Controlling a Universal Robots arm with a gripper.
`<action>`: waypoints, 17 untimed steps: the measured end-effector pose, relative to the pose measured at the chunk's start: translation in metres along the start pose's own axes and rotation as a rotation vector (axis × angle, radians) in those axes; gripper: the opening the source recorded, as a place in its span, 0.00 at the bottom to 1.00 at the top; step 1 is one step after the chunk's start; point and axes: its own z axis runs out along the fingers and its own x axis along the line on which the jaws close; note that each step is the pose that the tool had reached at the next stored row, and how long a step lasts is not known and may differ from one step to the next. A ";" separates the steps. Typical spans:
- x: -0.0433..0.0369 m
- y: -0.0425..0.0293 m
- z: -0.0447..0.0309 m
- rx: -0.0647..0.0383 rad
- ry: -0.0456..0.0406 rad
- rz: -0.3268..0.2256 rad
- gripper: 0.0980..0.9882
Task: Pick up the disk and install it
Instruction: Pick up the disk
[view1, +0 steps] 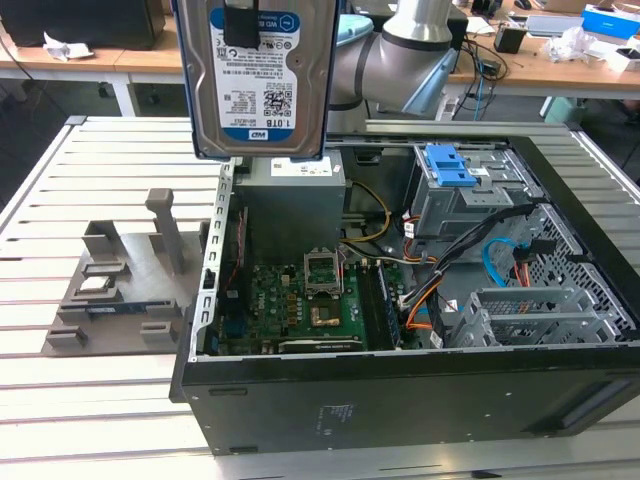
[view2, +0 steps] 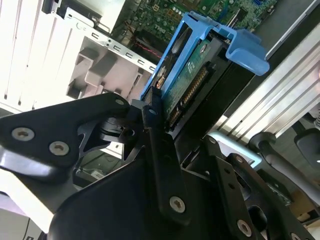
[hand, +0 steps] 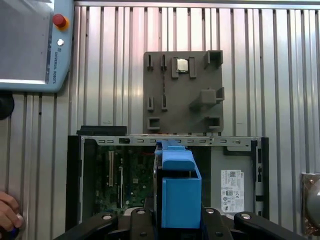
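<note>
At the exterior view's left, on the slatted table (view1: 40, 200), a grey fixture plate (view1: 120, 285), right beside the computer case. Further right, held high above the open computer case (view1: 400, 410) and close to the camera: the disk (view1: 262, 80), label side facing out, hanging upright from the gripper (view1: 240, 22). In the second wrist view, jaws closed on the disk, clamping the metal body and its blue carrier frame (view2: 245, 50) between them. Below the disk, the motherboard (view1: 300, 300); to the right of it, the drive cage (view1: 470, 195) with a blue latch plate (view1: 455, 165) on top.

Judged as the carry step: pick-up done, install not yet done, no part of the disk touching the case. Calls for bringing the disk in line with a free bay, then going down slowly past the cables (view1: 440, 280), with care against the metal edges of the cage.
</note>
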 end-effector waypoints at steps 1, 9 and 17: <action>0.0018 0.0000 0.0000 0.000 0.0001 0.000 0.30; 0.0193 0.0001 0.0000 0.000 0.0004 0.000 0.30; 0.0392 0.0003 0.0000 0.000 0.0012 0.000 0.30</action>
